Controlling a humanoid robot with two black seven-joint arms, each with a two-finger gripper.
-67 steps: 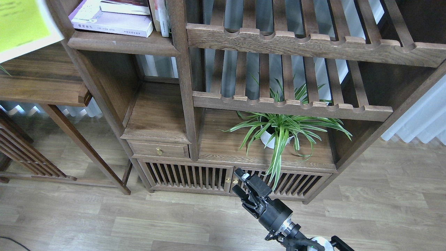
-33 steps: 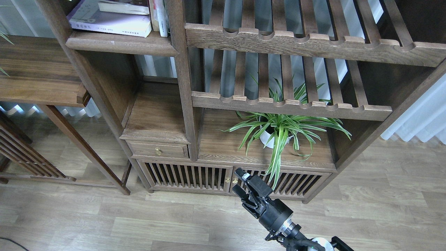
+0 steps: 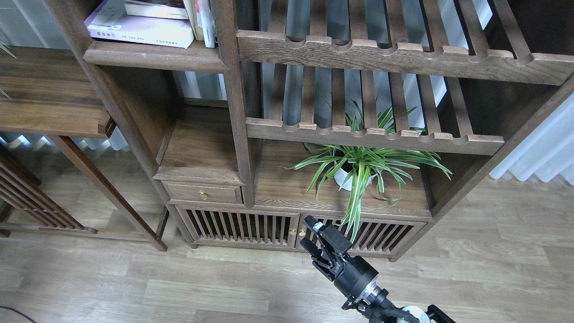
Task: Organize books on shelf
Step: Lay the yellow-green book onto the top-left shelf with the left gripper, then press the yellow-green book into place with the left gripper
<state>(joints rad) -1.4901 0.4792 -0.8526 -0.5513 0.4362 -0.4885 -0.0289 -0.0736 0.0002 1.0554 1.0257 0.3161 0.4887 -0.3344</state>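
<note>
White-lavender paperback (image 3: 139, 28) w/ another book lying on it and a few upright ones at its 3 o'clock already sit on dark-brown board shelf (image 3: 154, 56) at 11 o'clock, yellow-green one unseen; right end effector (image 3: 317, 239) empty, fingers wide apart.

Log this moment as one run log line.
books: on shelf | right gripper: low, empty | left gripper: out of view

The shelf (image 3: 152, 56) is made of matt, grainy dark wood; the books (image 3: 139, 29) are bound in smooth paper.
</note>
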